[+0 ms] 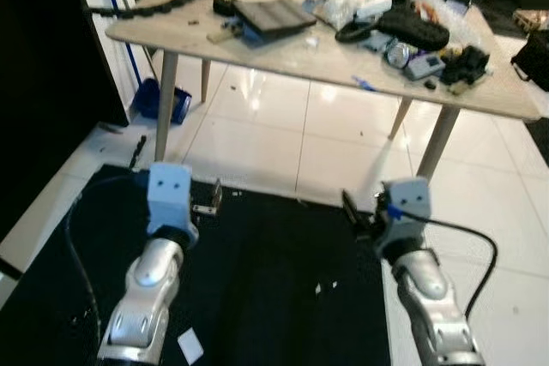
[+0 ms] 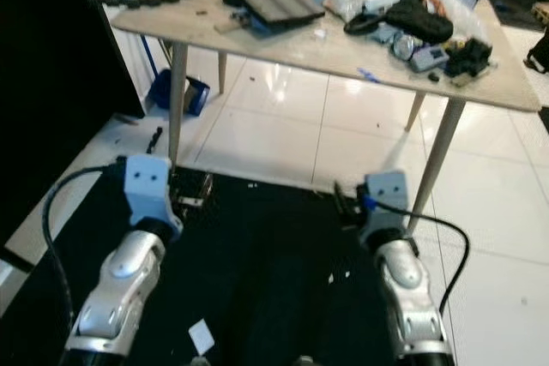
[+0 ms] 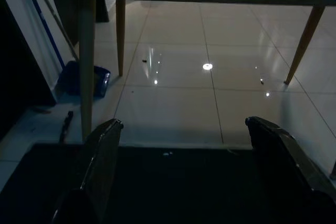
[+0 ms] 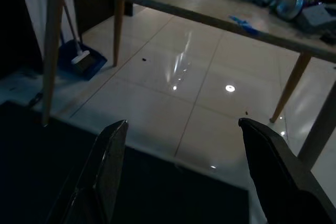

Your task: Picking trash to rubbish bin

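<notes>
Head cameras: both silver arms reach forward over a black mat [image 1: 274, 280], where a white paper scrap [image 1: 190, 345] lies beside the left arm and smaller bits [image 1: 324, 285] sit mid-mat. Beyond stands a cluttered worktop [image 1: 283, 49], a blue dustpan [image 1: 159, 100] beneath it.

Left wrist: the left gripper [image 3: 184, 145] has its fingers spread wide, empty.

Right wrist: the right gripper [image 4: 181, 145] is likewise released, above the mat's edge.

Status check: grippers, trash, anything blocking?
Left gripper and right gripper open, empty, raised over black mat. White paper scrap lies on mat by left arm. Cluttered table ahead; no bin seen.
</notes>
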{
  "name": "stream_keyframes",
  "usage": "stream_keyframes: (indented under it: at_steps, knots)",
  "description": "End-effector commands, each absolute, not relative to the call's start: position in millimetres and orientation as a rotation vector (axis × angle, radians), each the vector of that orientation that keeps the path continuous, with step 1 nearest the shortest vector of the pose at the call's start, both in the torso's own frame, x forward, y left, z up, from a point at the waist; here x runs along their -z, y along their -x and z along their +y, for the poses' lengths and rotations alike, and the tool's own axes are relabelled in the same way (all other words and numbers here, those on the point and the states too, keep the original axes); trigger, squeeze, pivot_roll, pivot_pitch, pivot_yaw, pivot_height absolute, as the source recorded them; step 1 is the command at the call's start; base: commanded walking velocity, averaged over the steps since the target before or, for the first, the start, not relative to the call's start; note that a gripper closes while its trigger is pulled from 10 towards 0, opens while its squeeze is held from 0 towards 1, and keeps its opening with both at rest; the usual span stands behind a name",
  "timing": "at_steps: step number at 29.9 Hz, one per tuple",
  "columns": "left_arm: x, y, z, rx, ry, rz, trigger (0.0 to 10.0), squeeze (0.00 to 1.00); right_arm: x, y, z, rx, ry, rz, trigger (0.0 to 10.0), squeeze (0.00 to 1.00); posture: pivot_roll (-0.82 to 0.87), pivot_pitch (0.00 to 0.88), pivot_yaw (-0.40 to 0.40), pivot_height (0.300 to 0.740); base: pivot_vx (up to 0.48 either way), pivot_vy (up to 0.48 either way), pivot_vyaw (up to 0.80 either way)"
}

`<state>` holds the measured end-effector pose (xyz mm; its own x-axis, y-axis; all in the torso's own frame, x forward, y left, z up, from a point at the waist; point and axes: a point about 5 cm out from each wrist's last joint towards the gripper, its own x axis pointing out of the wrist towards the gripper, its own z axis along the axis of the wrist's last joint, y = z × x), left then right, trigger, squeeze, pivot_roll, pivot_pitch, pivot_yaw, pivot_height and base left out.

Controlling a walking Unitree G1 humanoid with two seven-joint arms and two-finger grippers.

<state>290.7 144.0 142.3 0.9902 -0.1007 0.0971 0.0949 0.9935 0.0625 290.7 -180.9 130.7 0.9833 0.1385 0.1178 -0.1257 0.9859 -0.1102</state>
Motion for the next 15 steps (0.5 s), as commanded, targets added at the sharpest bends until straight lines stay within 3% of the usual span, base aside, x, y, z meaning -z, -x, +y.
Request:
stream_keyframes:
  at_steps: [1,7,15]
  knots:
    - [-136.5,-288.5,148.1,0.083,-0.071,-0.078,10.0,0.00,-124.8,-288.7,-177.8,-0.141,0.090,-0.102,10.0,0.00,0.01,0.170,-0.064,0.740,0.352,0.000,0.00]
    - [-136.7,-289.1,148.3,0.082,-0.070,-0.078,10.0,0.00,-128.0,-289.6,-175.4,-0.154,0.135,-0.120,10.0,0.00,0.00,0.175,-0.060,0.740,0.354,0.000,0.00]
    - [-136.8,-289.6,148.3,0.080,-0.067,-0.079,10.0,0.00,-130.8,-290.4,-173.7,-0.169,0.158,-0.130,10.0,0.00,0.00,0.180,-0.060,0.740,0.357,0.000,0.71]
